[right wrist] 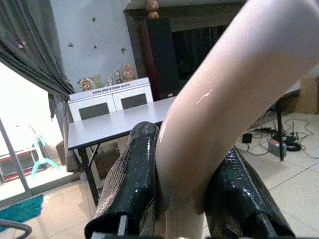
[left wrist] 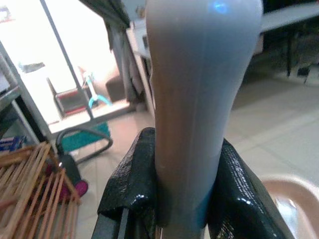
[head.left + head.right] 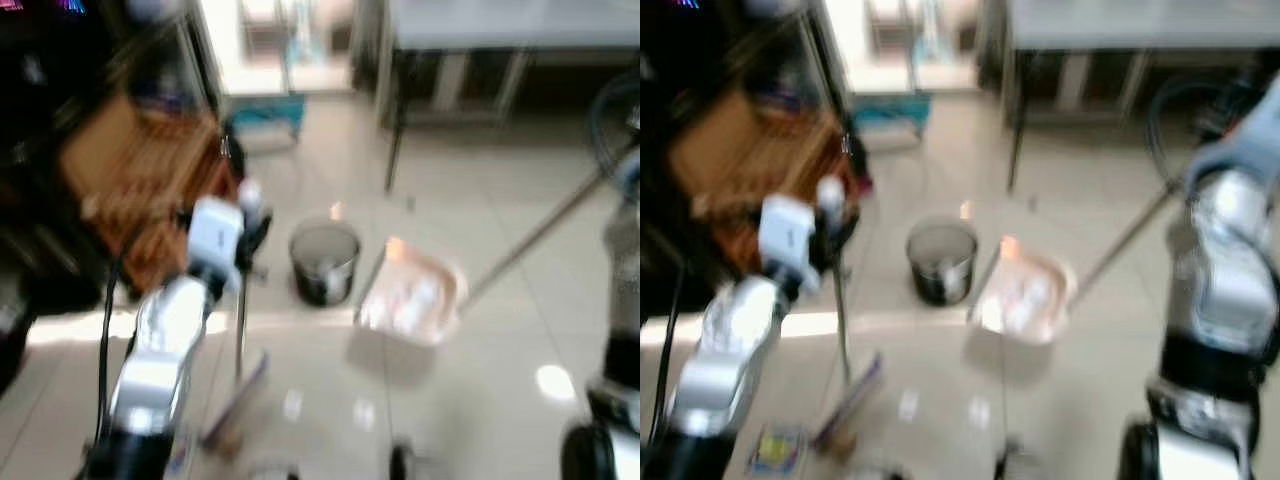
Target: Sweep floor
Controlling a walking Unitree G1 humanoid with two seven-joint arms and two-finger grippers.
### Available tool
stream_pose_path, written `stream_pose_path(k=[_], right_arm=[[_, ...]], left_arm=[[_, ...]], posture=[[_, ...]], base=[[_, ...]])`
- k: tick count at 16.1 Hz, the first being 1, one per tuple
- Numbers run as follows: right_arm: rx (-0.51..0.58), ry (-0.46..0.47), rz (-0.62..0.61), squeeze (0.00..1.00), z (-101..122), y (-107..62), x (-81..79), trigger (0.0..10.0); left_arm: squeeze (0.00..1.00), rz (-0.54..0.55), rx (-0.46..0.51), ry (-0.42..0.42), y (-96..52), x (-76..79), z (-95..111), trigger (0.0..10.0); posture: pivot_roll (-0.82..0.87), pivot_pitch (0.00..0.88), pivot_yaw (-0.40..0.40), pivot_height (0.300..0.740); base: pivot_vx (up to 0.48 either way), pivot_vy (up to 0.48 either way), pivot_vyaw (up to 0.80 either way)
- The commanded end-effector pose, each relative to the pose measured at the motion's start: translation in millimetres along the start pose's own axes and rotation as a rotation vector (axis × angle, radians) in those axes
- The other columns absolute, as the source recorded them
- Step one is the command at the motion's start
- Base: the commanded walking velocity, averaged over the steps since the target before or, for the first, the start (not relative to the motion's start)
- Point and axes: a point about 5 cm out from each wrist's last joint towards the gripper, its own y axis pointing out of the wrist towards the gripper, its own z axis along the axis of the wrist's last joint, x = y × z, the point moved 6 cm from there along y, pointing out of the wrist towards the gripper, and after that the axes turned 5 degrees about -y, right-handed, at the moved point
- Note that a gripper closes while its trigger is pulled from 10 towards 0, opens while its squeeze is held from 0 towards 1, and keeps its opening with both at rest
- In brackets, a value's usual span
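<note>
Pink dustpan [image 3: 412, 298] is held above the tiled floor [image 3: 470, 400] beside a grey bin [image 3: 323, 262], its handle clamped by the right gripper [image 1: 187, 199]. Broom [image 3: 236, 395] handle is clamped by the left gripper [image 2: 187, 194], bristles on the floor.

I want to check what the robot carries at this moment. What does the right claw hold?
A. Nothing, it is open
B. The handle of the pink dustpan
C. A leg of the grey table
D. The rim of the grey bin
B: in the right wrist view the right claw is closed around a pale pink handle, and in the head views that long handle runs down to the pink dustpan beside the grey bin.
</note>
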Motion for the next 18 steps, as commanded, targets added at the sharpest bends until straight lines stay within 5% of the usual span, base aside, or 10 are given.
stream_pose_path(k=[1, 9, 18], right_arm=[[0.050, 0.034, 0.055, 0.00, 15.9, -2.5, -15.1, 10.0], [0.024, 0.064, 0.143, 0.00, 3.5, -14.2, -45.6, 10.0], [0.054, 0.079, 0.142, 0.00, 6.3, -14.1, -47.1, 10.0]], left_arm=[[0.00, 0.028, 0.035, 0.017, 1.8, -5.1, 10.0, 10.0], [0.00, 0.073, 0.061, 0.021, 6.7, -9.3, 15.3, 10.0], [0.00, 0.085, 0.056, 0.026, 2.5, -11.4, 12.4, 10.0]], posture=[[-0.01, 0.048, 0.064, 0.740], [-0.01, 0.062, 0.051, 0.740], [0.00, 0.055, 0.042, 0.740]], base=[[0.000, 0.000, 0.00], [0.255, 0.000, 0.00], [0.359, 0.000, 0.00]])
